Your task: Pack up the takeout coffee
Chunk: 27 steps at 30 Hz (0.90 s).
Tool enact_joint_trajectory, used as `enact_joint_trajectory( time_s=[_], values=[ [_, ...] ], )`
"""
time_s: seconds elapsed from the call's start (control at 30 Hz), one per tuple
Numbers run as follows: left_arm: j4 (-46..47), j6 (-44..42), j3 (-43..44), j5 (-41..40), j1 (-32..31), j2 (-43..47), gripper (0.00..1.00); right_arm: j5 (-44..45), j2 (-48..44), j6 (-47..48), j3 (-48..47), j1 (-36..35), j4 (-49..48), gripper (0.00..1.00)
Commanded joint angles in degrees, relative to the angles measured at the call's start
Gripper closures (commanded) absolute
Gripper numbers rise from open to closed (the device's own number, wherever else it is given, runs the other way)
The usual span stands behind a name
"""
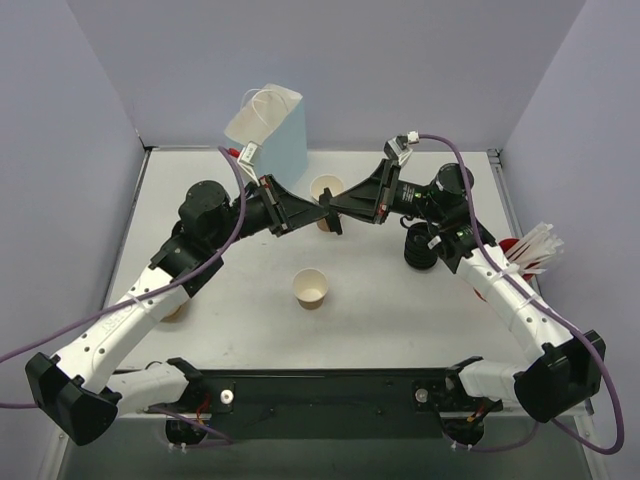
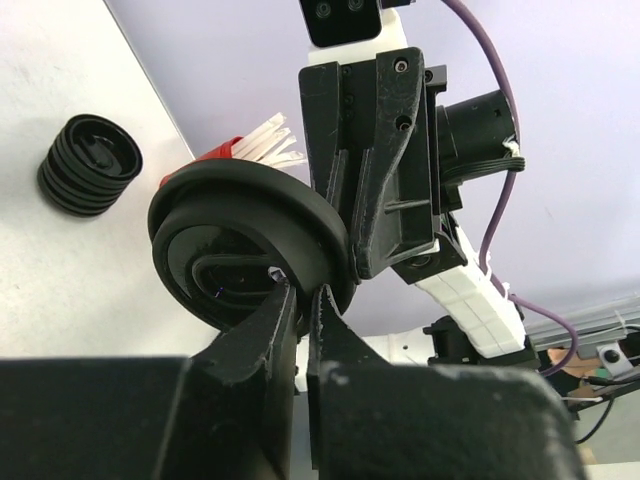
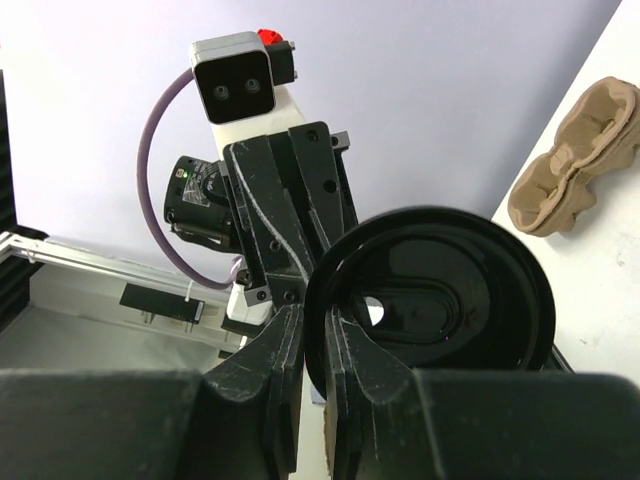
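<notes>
A round black lid (image 2: 240, 215) hangs in the air between both arms, above the back middle of the table. My left gripper (image 2: 303, 292) is shut on one side of its rim. From the opposite side my right gripper (image 3: 315, 318) is shut on the same lid (image 3: 450, 290). In the top view the two grippers meet tip to tip at the lid (image 1: 330, 210), just in front of an open tan paper cup (image 1: 327, 187). A second open tan cup (image 1: 311, 288) stands in the table's middle. The takeout coffee has no lid on yet.
A stack of black lids (image 1: 420, 247) sits under the right arm, also seen as the lid stack (image 2: 90, 165). A light blue paper bag (image 1: 275, 130) stands at the back. White stir sticks (image 1: 535, 248) lie at the right edge. A brown pulp cup carrier (image 3: 575, 160) lies on the table.
</notes>
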<state>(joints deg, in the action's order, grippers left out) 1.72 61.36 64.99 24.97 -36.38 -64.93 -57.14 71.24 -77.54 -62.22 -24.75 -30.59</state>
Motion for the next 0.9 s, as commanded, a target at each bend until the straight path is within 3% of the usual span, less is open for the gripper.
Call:
enact_joint_trajectory(
  time_s=[0.0,0.03,0.13,0.17,0.33,0.47,0.57,0.73,0.87],
  values=[
    [3.66,0.25,-0.13,-1.15,-0.36,0.76,0.96,-1.13,-2.95,-0.07,0.16,-1.44,-1.41,0.86],
    [2.51,-0.62,0.31,-1.15,-0.18,0.77,1.0,-1.04,-3.21,0.8,0.08,-1.35,-0.71,0.79],
    [-6.44,-5.09,1.45,-2.12,0.08,1.38,1.0,-0.6,-4.09,3.87,-1.41,-1.0,5.78,0.61],
    [-9.25,-7.03,2.67,-3.08,0.26,1.64,1.0,-0.34,-4.44,6.76,-2.37,-0.65,10.24,0.5],
    [-34.12,-20.37,7.51,-10.37,0.0,1.47,1.0,3.78,-8.3,16.35,-4.23,3.92,26.43,0.15],
    [-51.5,-24.53,14.26,-22.05,-6.04,-2.21,1.0,11.25,-10.95,27.94,-7.04,6.99,46.53,0.07],
    [-61.35,-25.24,18.93,-30.49,-10.63,-8.53,1.0,17.23,-12.53,33.49,-7.83,8.05,54.81,0.07],
    [-69.12,-25.42,27.2,-38.14,-16.17,-19.0,1.0,23.3,-16.39,37.54,-7.13,8.76,60.37,0.07],
    [-71.58,-26.21,30.8,-38.95,-17.58,-24.44,1.0,27.34,-17.63,41.15,-8.8,9.37,64.24,0.07]
  ],
)
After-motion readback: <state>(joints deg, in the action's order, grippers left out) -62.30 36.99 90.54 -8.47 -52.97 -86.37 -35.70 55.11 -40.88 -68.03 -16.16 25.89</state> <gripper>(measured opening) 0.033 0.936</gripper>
